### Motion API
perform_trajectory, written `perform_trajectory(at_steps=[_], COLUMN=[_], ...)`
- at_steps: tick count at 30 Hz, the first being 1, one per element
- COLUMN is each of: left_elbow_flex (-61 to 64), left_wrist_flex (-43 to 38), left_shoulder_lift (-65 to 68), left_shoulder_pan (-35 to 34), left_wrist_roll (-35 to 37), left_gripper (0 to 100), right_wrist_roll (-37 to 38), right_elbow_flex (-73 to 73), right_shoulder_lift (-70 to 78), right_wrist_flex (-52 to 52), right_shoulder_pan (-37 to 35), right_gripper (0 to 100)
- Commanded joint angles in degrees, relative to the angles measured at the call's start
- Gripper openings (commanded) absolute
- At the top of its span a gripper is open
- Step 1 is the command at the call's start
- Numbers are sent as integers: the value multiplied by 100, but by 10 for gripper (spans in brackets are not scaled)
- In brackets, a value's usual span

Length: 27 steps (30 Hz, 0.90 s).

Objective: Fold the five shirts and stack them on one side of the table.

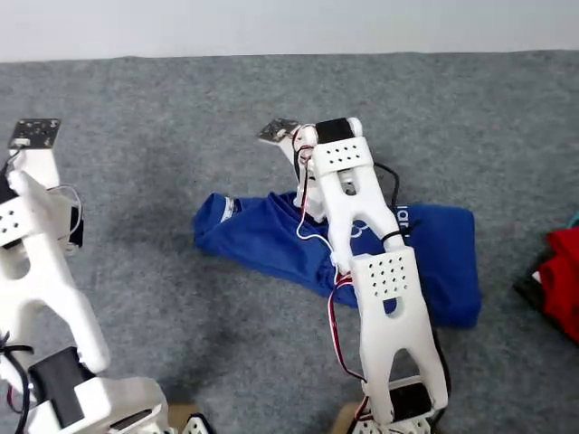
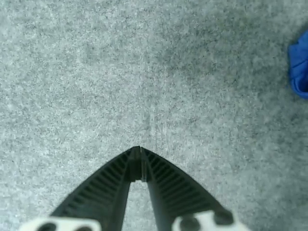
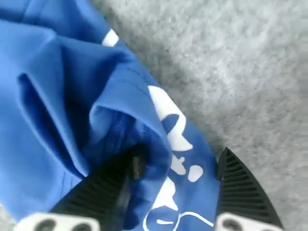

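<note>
A blue shirt point(image 1: 262, 235) with white print lies crumpled in the middle of the grey table, part of it folded over. The right arm point(image 1: 380, 271) stretches across it, and its gripper comes down on the shirt's far edge. In the right wrist view my right gripper point(image 3: 180, 156) is open, with a raised fold of the blue shirt point(image 3: 72, 96) between its fingers. My left gripper point(image 2: 140, 150) is shut with nothing in it, over bare grey cloth well to the left of the shirt. A corner of the blue shirt point(image 2: 301, 67) shows at that view's edge.
A red shirt point(image 1: 563, 280) lies bunched at the table's right edge, with a dark and a teal piece beside it. The left arm point(image 1: 36, 262) stands at the table's left side. The grey table cover point(image 1: 163, 145) runs back to a white wall.
</note>
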Motion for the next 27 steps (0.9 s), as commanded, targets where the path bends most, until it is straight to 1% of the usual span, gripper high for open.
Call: perform_trajectory(at_steps=[1, 10, 14, 20, 27], left_elbow_flex=[-268, -347, -347, -347, -347], left_wrist_flex=[79, 105, 105, 88, 70], left_shoulder_lift=[-316, -316, -316, -316, -316], left_shoulder_pan=[35, 18, 18, 18, 18], left_wrist_roll=[-26, -26, -26, -26, -26], left_gripper=[4, 4, 4, 4, 4], right_wrist_roll=[-185, -255, -448, -431, -431], right_elbow_flex=[-158, -158, -149, 193, 378], right_shoulder_lift=[-479, -470, -470, -532, -532], right_wrist_flex=[242, 251, 251, 251, 251], right_shoulder_pan=[-242, -1499, -1719, -1631, -927], right_gripper=[253, 253, 252, 252, 256])
